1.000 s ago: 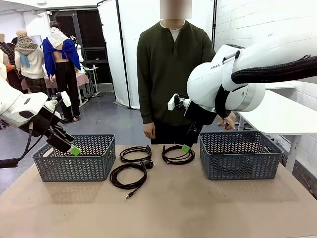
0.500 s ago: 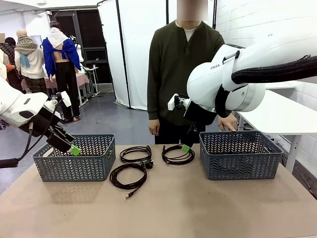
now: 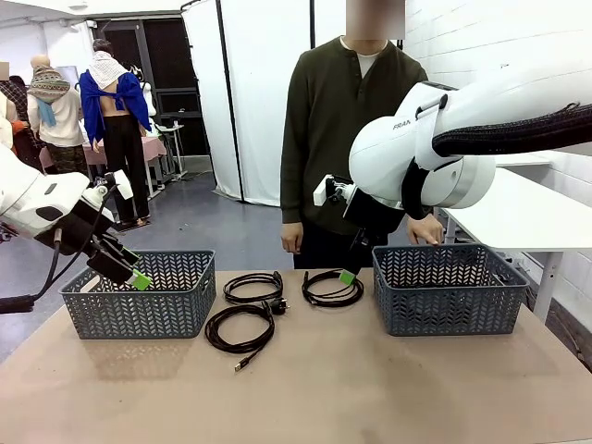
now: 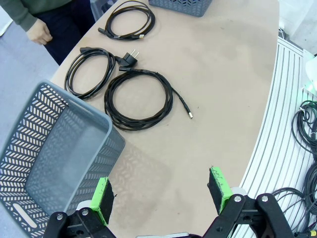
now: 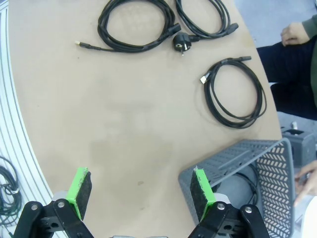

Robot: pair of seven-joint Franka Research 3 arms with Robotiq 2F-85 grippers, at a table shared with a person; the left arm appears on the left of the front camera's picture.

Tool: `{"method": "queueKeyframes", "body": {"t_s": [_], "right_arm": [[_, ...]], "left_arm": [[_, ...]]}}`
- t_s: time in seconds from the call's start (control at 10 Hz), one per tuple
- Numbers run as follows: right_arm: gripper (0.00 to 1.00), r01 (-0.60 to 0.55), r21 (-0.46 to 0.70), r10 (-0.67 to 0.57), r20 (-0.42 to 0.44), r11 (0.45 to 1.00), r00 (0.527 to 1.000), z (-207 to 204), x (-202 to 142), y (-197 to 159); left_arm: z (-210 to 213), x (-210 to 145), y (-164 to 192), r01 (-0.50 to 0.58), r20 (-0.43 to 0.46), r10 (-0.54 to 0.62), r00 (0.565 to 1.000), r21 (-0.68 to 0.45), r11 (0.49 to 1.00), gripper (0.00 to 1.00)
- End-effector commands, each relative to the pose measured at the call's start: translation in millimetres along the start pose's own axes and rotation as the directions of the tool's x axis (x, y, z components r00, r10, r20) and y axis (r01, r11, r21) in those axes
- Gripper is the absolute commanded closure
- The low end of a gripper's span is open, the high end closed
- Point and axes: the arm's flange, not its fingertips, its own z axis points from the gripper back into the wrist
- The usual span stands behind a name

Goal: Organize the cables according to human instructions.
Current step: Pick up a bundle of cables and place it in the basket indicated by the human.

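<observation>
since a second ago only the person [image 3: 351,120] has moved, sidestepping along the far edge toward my right arm's side; both arms sit where they were. the left gripper [image 4: 158,177] is spread wide with nothing between its green pads [image 4: 102,198], hovering at the near corner of the left basket [image 3: 139,301]. the right gripper [image 5: 139,173] is likewise wide apart and holding nothing, hanging above the table [image 3: 370,388] at the inner corner of the right basket [image 3: 449,296]. 3 of the cables lie as loose coils on the table between the 2 baskets. the usb cable [image 3: 240,328] is nearest me, its small plug pointing my way. the mains-plug cable [image 3: 252,287] lies just behind it, its round plug just beside the usb coil. the 3rd cable [image 3: 333,289] sits to the right of that one, near the right basket, and in the front view the right gripper's green pad hangs just over its edge. from the right wrist view a dark loop [image 5: 252,181] shows inside the right basket; it looks like a 4th cable, though i cannot make out its plugs. one of the person's hands [image 3: 425,228] is at the far rim of that basket, and the other hand [image 3: 291,239] hangs by the far table edge.
</observation>
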Motion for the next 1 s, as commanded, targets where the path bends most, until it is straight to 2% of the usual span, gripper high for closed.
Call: {"method": "queueKeyframes", "body": {"t_s": [0.0, 0.4, 0.9], "right_arm": [[0.00, 0.005, -0.007, -0.005, -0.004, 1.000, 1.000, 0.6, -1.0, -1.7], [0.00, 0.000, 0.000, 0.000, 0.000, 1.000, 1.000, 0.0, 0.0, 0.0], [0.00, 0.207, 0.060, -0.205, -0.026, 0.977, 0.978, 7.5, 33.0, -33.5]], "left_arm": [[-1.4, -4.0, 3.1, 0.014, 0.013, -0.014, 1.000, -0.015, 1.000, 0.00], [-1.4, -4.0, 3.1, 0.014, 0.013, -0.014, 1.000, -0.015, 1.000, 0.00], [-1.4, -4.0, 3.1, 0.014, 0.013, -0.014, 1.000, -0.015, 1.000, 0.00]]}}
